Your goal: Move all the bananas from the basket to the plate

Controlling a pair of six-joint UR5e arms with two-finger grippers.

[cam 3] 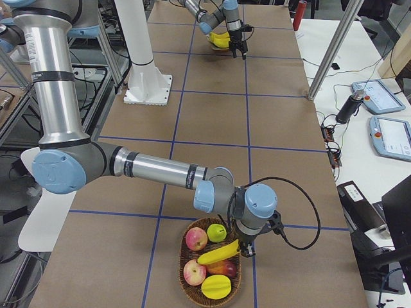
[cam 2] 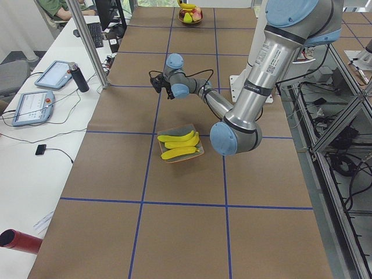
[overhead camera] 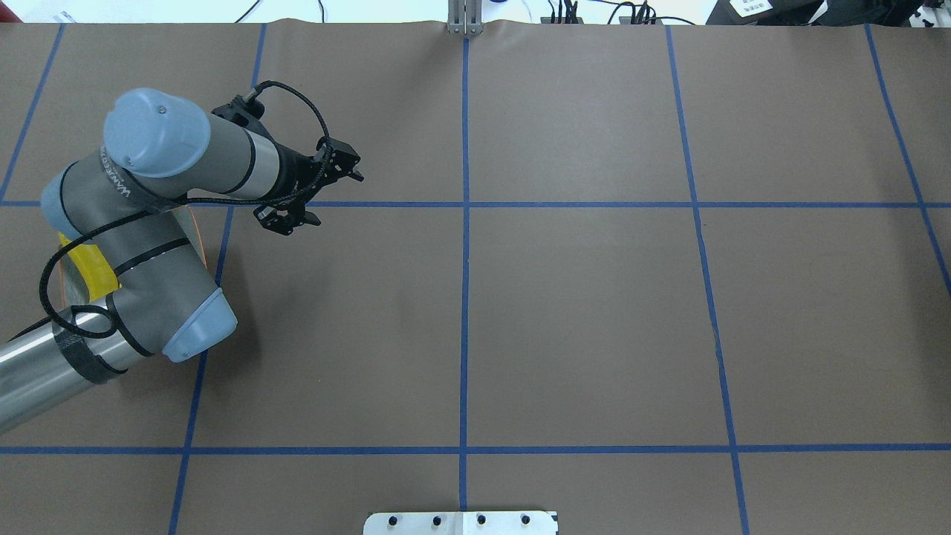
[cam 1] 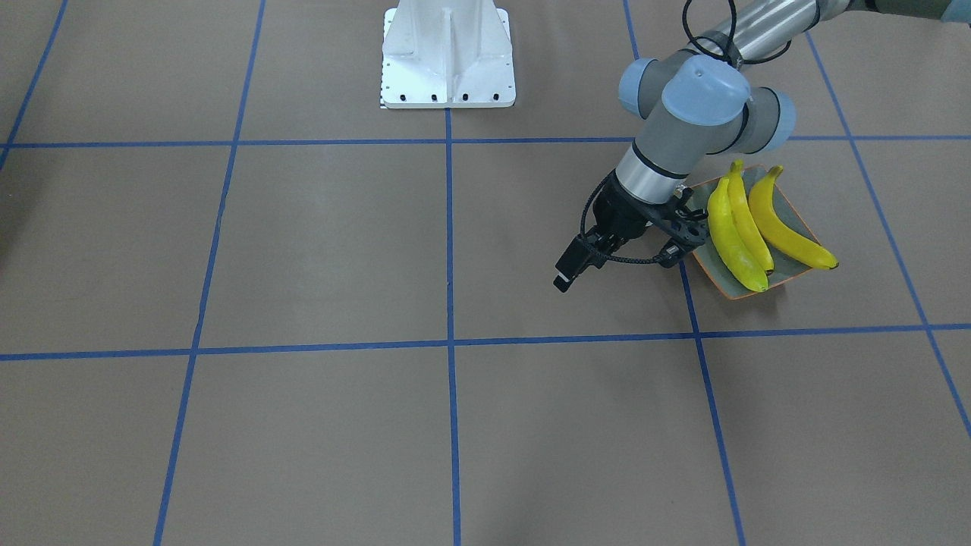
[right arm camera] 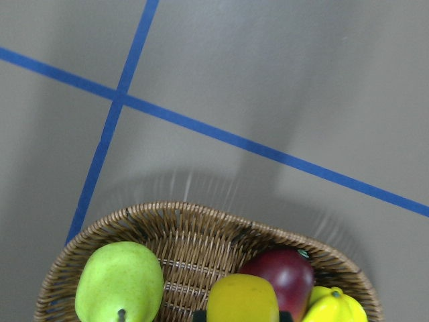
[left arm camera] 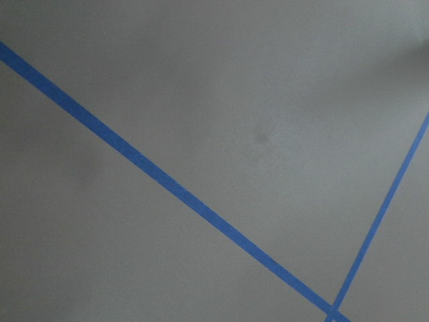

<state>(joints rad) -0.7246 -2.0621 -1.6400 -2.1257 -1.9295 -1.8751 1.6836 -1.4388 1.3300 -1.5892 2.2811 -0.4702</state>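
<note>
Three yellow bananas lie side by side on the grey-green plate with the orange rim. My left gripper hangs open and empty just beside the plate's edge, over bare table. At the table's other end, a wicker basket has one banana held up over its other fruit. My right gripper is raised above the basket, gripping that banana. In the right wrist view its fingertips sit tight against both sides of the yellow banana. The left arm hides most of the plate in the overhead view.
The basket holds a green pear, red apples and other yellow fruit. The white robot base stands at mid-table. Blue tape lines grid the brown table top. Tablets and a bottle lie on the operators' side desk.
</note>
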